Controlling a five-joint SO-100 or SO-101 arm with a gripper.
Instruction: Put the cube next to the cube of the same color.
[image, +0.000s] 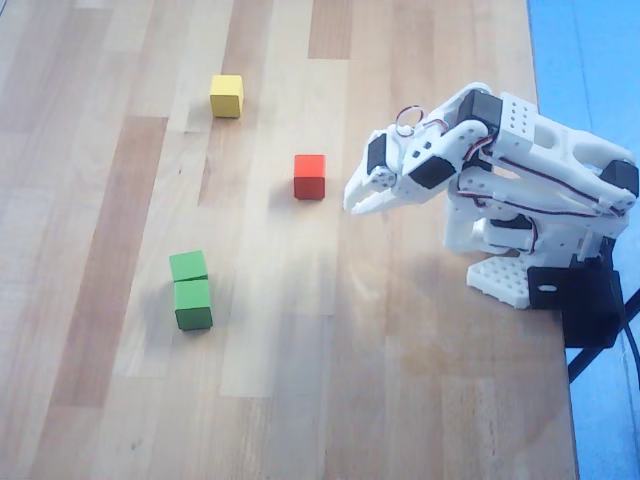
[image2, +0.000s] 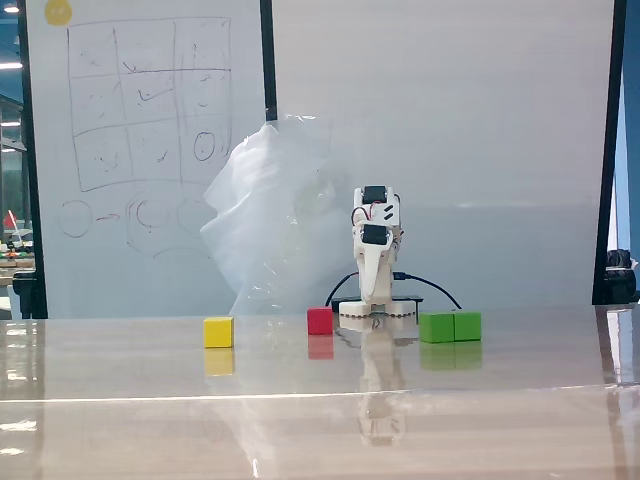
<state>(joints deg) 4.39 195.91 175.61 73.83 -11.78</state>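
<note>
Since the two green cubes already sit touching, the job looks done from how things lie. In the overhead view the cube (image: 188, 266) rests flush against its match (image: 193, 304), the upper one turned slightly askew, so their faces meet at a small angle, not squarely. In the fixed view the pair reads as one green block (image2: 450, 327) right of the arm's base, the seam between them just visible.

The gripper (image: 362, 202) holds nothing. It hangs near the arm's own base, well apart from the green pair, with its tips pointing toward the red cube (image: 310, 176) but not touching it. The fingers look close together with only a thin gap at the tips; I judge them nearly pressed together, empty. The arm (image: 520, 190) is folded back on itself, which suits a rest pose: clear of the cubes, so nothing gets nudged.

The yellow cube (image: 227, 96) stands alone farther up the table (image: 100, 400), well apart from the rest. Red and yellow each sit singly, which fits a colour-matching layout where only green has a partner.

The one risk I see is the gripper's nearness to red, should the arm swing out again.
</note>
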